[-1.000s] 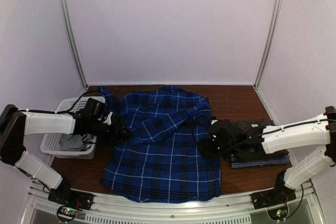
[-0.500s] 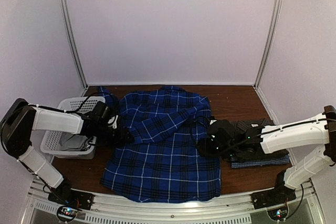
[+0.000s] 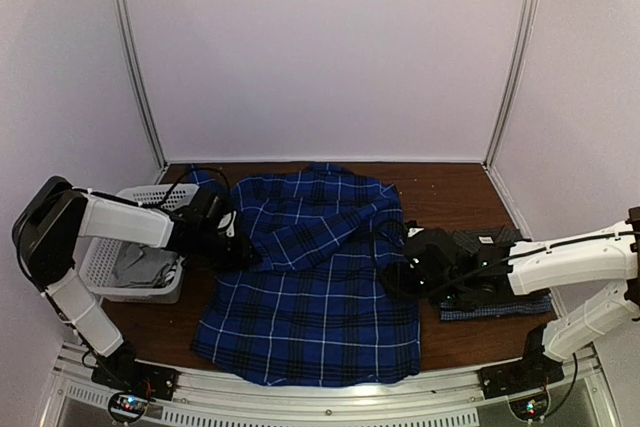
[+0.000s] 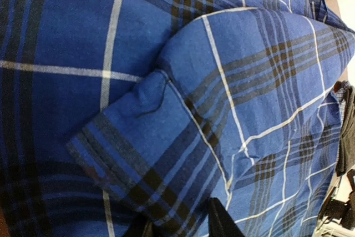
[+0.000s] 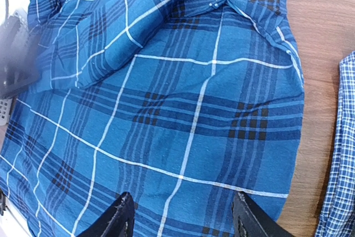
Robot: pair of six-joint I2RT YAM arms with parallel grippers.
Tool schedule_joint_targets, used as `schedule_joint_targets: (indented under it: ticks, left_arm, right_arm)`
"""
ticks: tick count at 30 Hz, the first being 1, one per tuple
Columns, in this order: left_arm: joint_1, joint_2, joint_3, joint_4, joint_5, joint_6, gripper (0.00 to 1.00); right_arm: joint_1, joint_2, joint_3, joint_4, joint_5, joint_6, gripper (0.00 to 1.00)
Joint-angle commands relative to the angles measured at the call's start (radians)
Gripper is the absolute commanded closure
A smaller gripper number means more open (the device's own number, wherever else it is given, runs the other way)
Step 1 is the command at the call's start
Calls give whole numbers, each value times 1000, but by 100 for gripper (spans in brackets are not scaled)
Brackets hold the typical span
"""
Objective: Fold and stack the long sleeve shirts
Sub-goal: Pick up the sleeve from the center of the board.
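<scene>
Left wrist view cuts off the left tool (image 4: 184, 227) at the bottom edge. Only two dark fingertips (image 4: 221, 221) show, drawn close on a sleeve fold of the blue plaid shirt (image 3: 310, 287). A grey cloth (image 3: 138, 267) in the white mesh basket (image 3: 100, 277) is too crumpled to identify. Farther right, the right tool (image 5: 183, 220) hangs over the plaid shirt's right side, spread wide and holding nothing. Its arm hides much of the dark grey checked shirt (image 3: 492, 245), folded on the pale blue checked shirt (image 3: 500, 307). The plaid shirt lies spread mid-worktop (image 3: 450, 187), brown wood, between pale walls (image 3: 320, 47) and metal posts (image 3: 135, 67). Since a second ago the left tool has carried the sleeve rightward; the right tool has barely shifted.
</scene>
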Motion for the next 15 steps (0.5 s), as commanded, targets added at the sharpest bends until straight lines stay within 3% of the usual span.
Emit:
schedule_joint_targets:
  ticks: [1, 7, 15]
  left_arm:
    - [-7, 29, 37, 29, -17, 5, 75]
    - [-10, -14, 84, -32, -43, 35, 100]
    - [-10, -143, 189, -144, -126, 73, 100]
  right_arm:
    - [6, -29, -20, -37, 38, 20, 38]
    - [5, -61, -58, -77, 46, 44, 38]
    - [6, -152, -180, -89, -15, 122, 37]
